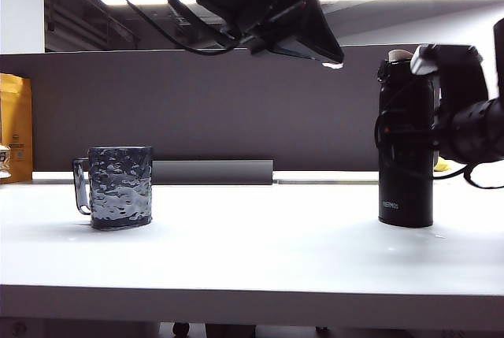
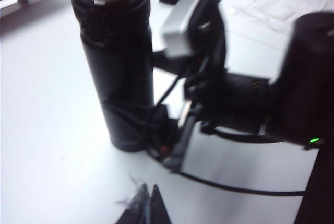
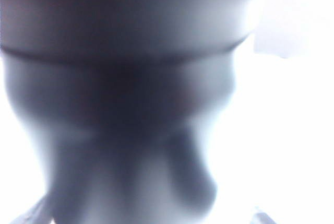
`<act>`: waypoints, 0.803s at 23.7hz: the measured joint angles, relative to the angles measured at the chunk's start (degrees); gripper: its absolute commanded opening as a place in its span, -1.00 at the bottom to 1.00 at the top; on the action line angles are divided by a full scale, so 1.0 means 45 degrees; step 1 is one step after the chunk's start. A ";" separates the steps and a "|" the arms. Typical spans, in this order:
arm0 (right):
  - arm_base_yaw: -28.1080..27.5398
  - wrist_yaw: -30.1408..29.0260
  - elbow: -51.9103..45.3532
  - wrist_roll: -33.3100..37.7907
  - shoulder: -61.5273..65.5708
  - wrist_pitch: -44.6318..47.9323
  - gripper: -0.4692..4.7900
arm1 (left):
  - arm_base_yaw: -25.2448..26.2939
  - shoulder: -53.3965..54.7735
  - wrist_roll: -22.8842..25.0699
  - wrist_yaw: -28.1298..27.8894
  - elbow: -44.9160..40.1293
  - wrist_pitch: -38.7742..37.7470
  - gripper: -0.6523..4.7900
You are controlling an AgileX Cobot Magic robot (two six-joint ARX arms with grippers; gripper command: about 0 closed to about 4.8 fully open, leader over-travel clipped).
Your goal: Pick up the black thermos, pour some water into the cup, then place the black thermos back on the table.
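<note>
Black thermos [image 1: 405, 149]: stands upright on the table [image 1: 252, 259] at the right of the exterior view, base flat on the white top, white lettering low on its body. In the left wrist view [image 2: 117, 67] its pale spout and lid rim show at the top. In the right wrist view a blurred dark mass fills most of the frame – taken to be the flask at very close range, detail not readable.

Cup [image 1: 118, 187]: dimpled dark mug on the table at the left of the exterior view, upright, handle turned to the left, well apart from the thermos.

Right gripper [image 1: 431, 137]: at the thermos, mid to upper body, arm coming in from the right edge of the exterior view. The left wrist view [image 2: 180, 130] shows its dark fingers beside the lower flask – they stand wide open and do not yet grip the flask.

Left gripper [image 2: 146, 205]: only the dark tips show at the edge of its own wrist view, close together with a narrow gap, above bare table near the thermos base and holding nothing. Its arm hangs high at the top centre of the exterior view.

Grey partition [image 1: 236, 109]: runs behind the table.

Yellow bag [image 1: 16, 125]: at the far left edge.
</note>
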 measured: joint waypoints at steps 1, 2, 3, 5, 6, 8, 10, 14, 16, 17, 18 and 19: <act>0.0000 -0.0034 -0.0597 0.0005 -0.0772 -0.0175 1.00 | 0.0000 -0.0272 0.0000 -0.0359 0.0000 -0.0423 -0.78; 0.0000 -0.0058 -0.1248 0.0000 -0.1661 -0.0554 0.06 | 0.0000 -0.0583 0.0000 -0.0821 0.0000 -0.0792 -0.78; 0.0005 -0.0214 -0.1987 0.0024 -0.2783 -0.1112 -0.82 | 0.0000 -0.0962 0.0000 -0.1015 0.0000 -0.1117 -0.78; 0.0010 -0.1273 -0.2866 0.0015 -0.5105 -0.2545 -0.85 | 0.0000 -0.1821 -0.0063 -0.1030 0.0000 -0.1506 -0.78; 0.0024 -0.1773 -0.2934 0.0355 -0.7067 -0.4420 -0.85 | 0.0000 -0.2516 -0.0092 -0.1030 0.0000 -0.1948 -0.78; 0.0024 -0.1967 -0.2778 0.0753 -1.0166 -0.8403 -0.85 | 0.0000 -0.3444 -0.0092 -0.0991 0.0005 -0.2550 -0.78; 0.0034 -0.2006 -0.2424 0.0899 -1.2313 -1.1210 -0.85 | 0.0000 -0.4061 -0.0160 -0.1010 0.0000 -0.3031 -0.78; 0.0034 -0.1739 -0.1535 0.0928 -1.6126 -1.5101 -0.85 | -0.0005 -0.5445 -0.0379 -0.0967 0.0015 -0.3711 -0.78; 0.0024 -0.1695 -0.1341 0.0937 -1.7986 -1.6475 -0.85 | -0.0005 -0.5974 -0.0384 -0.0942 0.0024 -0.4405 -0.78; 0.0024 -0.1666 -0.1258 0.0952 -1.8943 -1.7204 -0.85 | -0.0005 -0.6377 -0.0432 -0.0937 0.0010 -0.5085 -0.78; 0.0024 -0.1656 -0.1195 0.1010 -1.9705 -1.7801 -0.85 | -0.0005 -0.6863 -0.0588 -0.0942 -0.0005 -0.5867 -0.78; 0.0024 -0.1622 -0.1146 0.1103 -2.0390 -1.8360 -0.85 | -0.0010 -0.7300 -0.0714 -0.0942 -0.0005 -0.6450 -0.78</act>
